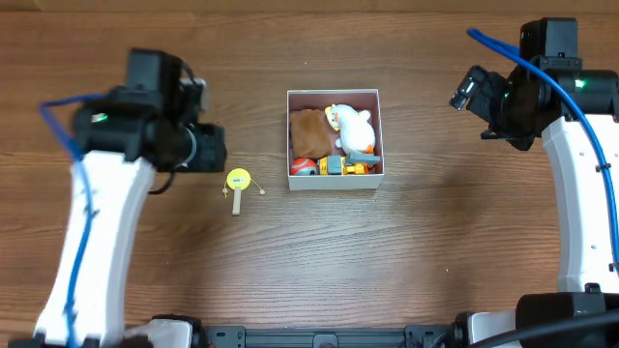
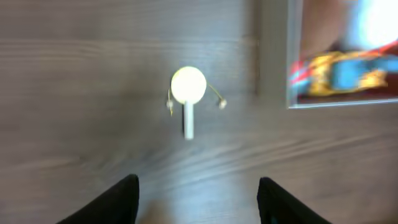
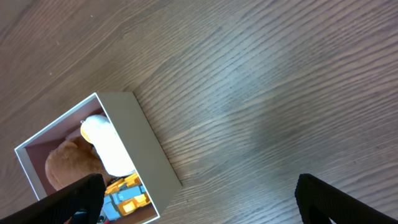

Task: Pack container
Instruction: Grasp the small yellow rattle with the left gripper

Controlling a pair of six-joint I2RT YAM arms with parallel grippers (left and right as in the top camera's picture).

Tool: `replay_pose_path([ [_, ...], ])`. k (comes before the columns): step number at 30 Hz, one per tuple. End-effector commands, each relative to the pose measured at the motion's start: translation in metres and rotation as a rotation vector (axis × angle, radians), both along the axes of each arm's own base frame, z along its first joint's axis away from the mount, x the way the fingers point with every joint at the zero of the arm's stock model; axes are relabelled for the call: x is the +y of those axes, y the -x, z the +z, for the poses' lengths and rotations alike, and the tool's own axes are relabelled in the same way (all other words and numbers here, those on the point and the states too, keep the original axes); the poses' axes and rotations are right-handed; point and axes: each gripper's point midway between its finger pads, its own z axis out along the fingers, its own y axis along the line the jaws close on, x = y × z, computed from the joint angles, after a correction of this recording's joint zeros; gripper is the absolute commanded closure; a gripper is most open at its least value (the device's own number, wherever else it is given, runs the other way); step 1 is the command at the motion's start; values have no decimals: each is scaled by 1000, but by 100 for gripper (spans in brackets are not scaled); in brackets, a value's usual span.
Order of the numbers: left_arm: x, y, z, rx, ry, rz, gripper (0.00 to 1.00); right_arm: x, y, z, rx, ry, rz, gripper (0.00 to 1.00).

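We observe a brown wood-grain table (image 1: pixel 435 242) that carries all items. The reference landmark is the small square lidless container (image 1: pixel 334 183) with thin white walls and a dull pink-mauve inside. It sits at the middle of the table, slightly toward the far edge.

The left white-and-black arm (image 1: pixel 97 222) stands well to the left of the container. In the left wrist view, the left gripper (image 2: pixel 199 199) hangs above the table to the left of the container. Its black fingers (image 2: pixel 124 196) are about half open, with nothing between them.

The right white-and-black arm (image 1: pixel 580 193) stands well to the right of the container. In the right wrist view, the right gripper (image 3: pixel 200 186) has its fingers (image 3: pixel 81 196) spread wide and empty. It is clear of the container's right wall.

Inside the container we note:
- a brown plush toy (image 1: pixel 309 135) in the left half;
- a white plush duck (image 1: pixel 353 128) with an orange beak in the right half, touching the brown toy;
- a yellow-and-blue toy vehicle (image 1: pixel 346 166) along the near wall;
- a small red-orange item (image 1: pixel 303 166) in the near left corner; we cannot identify it.

A small yellow round drum toy on a pale stick (image 1: pixel 238 181) lies flat on the table near the container's left wall, apart from it.
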Motion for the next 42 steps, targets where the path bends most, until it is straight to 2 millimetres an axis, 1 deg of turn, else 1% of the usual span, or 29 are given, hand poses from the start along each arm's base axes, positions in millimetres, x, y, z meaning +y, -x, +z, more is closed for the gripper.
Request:
replay_pose_path([
  [1,-10,9,-77,137,50,18,41,-9,0,0,-1,50,-19,0],
  [3,-11,8,-92,135,58,17,41,-19,-1,1,-8,91,-44,0],
  [4,-11,9,-99,136,56,16,40,-27,-3,2,-15,111,-65,0],
  [6,-10,10,-108,134,50,17,39,-52,-2,4,-19,129,-135,0],
  [7,-10,10,-112,131,50,17,39,-68,2,3,-13,121,-187,0],
  [8,-10,9,-115,128,50,16,40,-81,5,3,-8,112,-222,0],
  [9,-10,9,-118,127,49,16,42,-95,9,2,-3,94,-264,0],
  [11,-9,10,-124,125,43,14,46,-117,18,1,3,66,-328,0],
  [14,-5,10,-136,115,0,8,49,-142,32,-1,23,54,-405,0],
  [16,-10,8,-143,101,-11,-33,50,-150,36,-1,25,53,-431,0],
  [19,-16,6,-150,100,-21,-53,53,-151,36,-1,23,54,-432,0],
  [21,-14,6,-159,114,-65,-61,53,-150,35,-1,23,54,-430,0],
  [25,-12,10,-187,198,-100,-51,54,-150,36,-1,27,55,-426,0],
  [29,-11,16,-211,272,-111,-41,55,-150,36,-1,27,55,-426,0],
  [32,-10,19,-220,298,-116,-43,55,-150,36,-1,27,55,-426,0],
  [34,-10,19,-223,306,-118,-43,62,-150,36,-1,27,55,-426,0],
  [36,-10,18,-223,301,-117,-43,75,-150,36,-1,27,55,-426,0],
  [37,-10,18,-223,299,-116,-43,79,-150,36,-1,27,55,-426,0],
  [38,-10,17,-223,297,-116,-43,82,-150,36,-1,27,55,-426,0],
  [40,-10,17,-222,296,-117,-47,84,-150,36,-1,28,54,-426,0],
  [42,-10,17,-217,307,-120,-55,91,-149,37,-1,30,54,-426,0],
])
